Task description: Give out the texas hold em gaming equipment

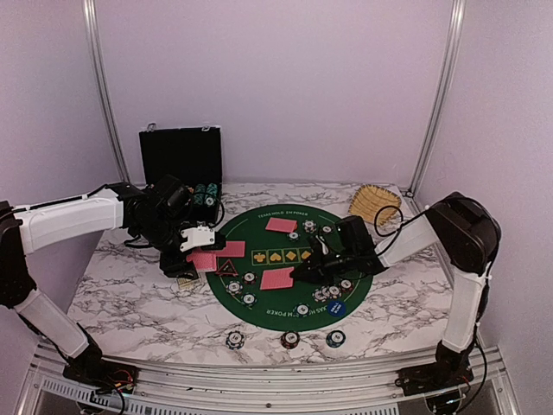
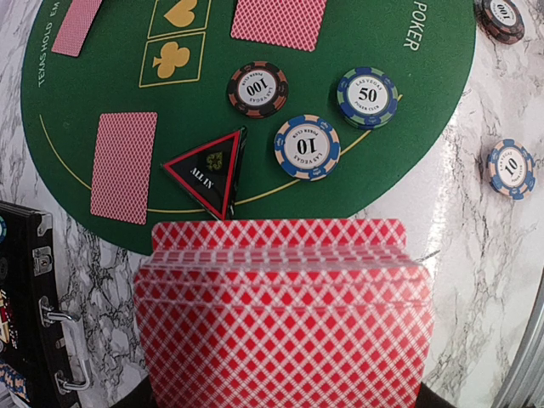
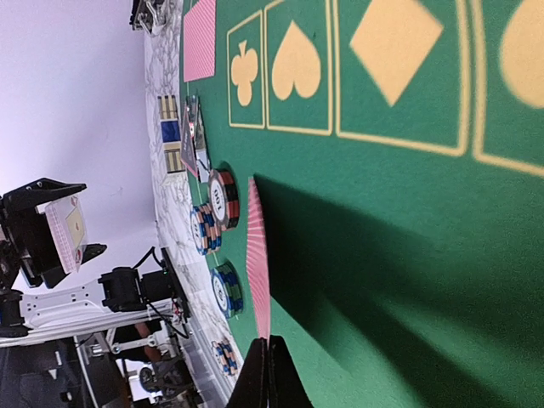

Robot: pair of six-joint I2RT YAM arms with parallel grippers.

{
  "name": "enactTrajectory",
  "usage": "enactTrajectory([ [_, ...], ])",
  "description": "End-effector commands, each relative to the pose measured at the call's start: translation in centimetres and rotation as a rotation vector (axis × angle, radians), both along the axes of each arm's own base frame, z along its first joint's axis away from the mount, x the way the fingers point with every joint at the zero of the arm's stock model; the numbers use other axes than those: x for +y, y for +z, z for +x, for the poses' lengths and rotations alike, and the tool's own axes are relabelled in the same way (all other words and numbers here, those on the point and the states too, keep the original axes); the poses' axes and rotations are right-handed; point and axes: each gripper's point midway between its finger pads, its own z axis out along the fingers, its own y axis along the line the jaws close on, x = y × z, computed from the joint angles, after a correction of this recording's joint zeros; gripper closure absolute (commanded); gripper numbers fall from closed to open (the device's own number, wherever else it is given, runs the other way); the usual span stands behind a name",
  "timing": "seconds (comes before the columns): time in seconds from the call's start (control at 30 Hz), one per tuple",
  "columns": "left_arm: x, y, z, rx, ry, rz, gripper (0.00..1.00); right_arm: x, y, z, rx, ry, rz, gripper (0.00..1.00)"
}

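As the deal stands, left gripper (image 1: 206,251): fingers clamped on the deck of red-backed cards (image 2: 280,314), over the green mat's (image 1: 251,226) left edge.
Right gripper (image 3: 269,374): fingers pressed together on one card's (image 3: 257,255) edge, mid-mat toward the near edge.
Deck: staggered in the grip; likely slick and prone to sliding apart.
Single card: light, thin, bendy; best pinched at an edge, since it offers little purchase lying flat on felt.
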Motion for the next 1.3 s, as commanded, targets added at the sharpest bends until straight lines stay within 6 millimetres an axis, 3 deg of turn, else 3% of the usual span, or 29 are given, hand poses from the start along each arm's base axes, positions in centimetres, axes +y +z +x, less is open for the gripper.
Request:
enactTrajectory([
  [0.0, 0.2, 0.4, -0.6, 0.003, -0.011, -0.009, 0.61, -2.7, 0.1, 0.0, -0.032, 0.0, -0.087, 1.0],
  [0.3, 0.1, 0.6, -0.6, 0.004, -0.009, -0.015, 0.61, -3.1, 0.7, 1.3, -0.077, 0.025, -0.159, 1.0],
  [0.63, 0.1, 0.4, -0.7, 0.011, -0.011, -0.012, 0.61, -5.8, 0.6, 0.2, -0.127, 0.075, -0.353, 1.0],
  [0.9, 0.1, 0.5, -0.8, 0.013, -0.011, -0.016, 0.61, -6.3, -0.1, 0.0, -0.126, 0.086, -0.387, 1.0],
  [1.07, 0.1, 0.6, -0.8, 0.012, -0.012, -0.014, 0.61, -6.2, 0.0, 0.1, -0.132, 0.081, -0.386, 0.81],
  [1.27, 0.1, 0.7, -0.7, 0.012, -0.013, -0.015, 0.61, -5.4, -0.1, 0.1, -0.134, 0.096, -0.383, 0.77],
])
